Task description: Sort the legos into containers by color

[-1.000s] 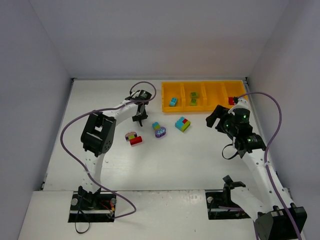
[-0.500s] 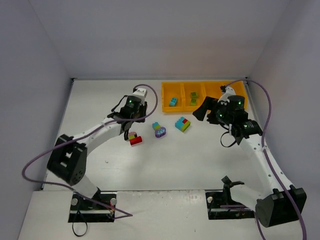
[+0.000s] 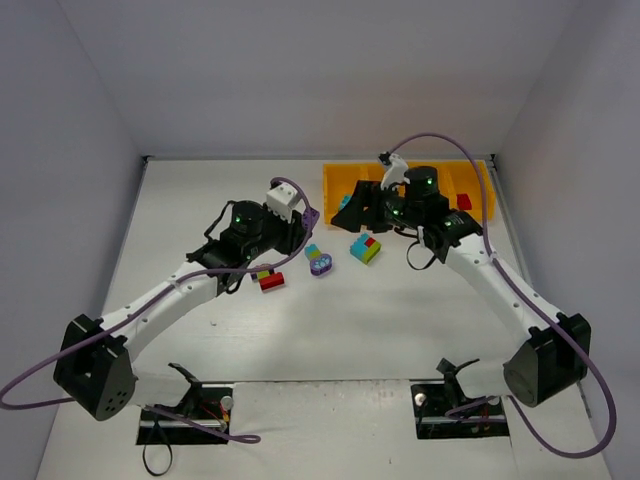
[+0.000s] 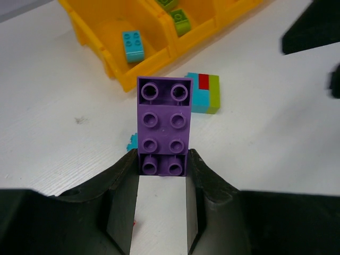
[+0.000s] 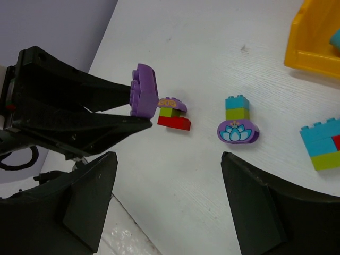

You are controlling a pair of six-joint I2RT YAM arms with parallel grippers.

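My left gripper point(image 4: 163, 166) is shut on the near end of a purple two-by-four brick point(image 4: 163, 119) and holds it above the table. In the top view this gripper point(image 3: 298, 228) and brick point(image 3: 310, 215) are left of the orange-yellow tray point(image 3: 335, 178). My right gripper point(image 5: 170, 170) is open and empty, and in the top view it point(image 3: 362, 212) hangs over the tray's left front edge. On the table lie a red, lime and purple cluster point(image 3: 267, 277), a teal, lime and purple lotus cluster point(image 3: 318, 260) and a teal, red and lime cluster point(image 3: 365, 248).
In the tray point(image 4: 114, 71) one compartment holds a teal brick point(image 4: 133, 46) and the one beside it a lime brick point(image 4: 180, 21). A red brick point(image 3: 464, 201) lies in the tray's right end. The table's walls rise close behind the tray and at both sides.
My left gripper was down at the table behind the red cluster and now holds the purple brick, raised and further right. My right gripper swept left from the tray's right end to its left part.
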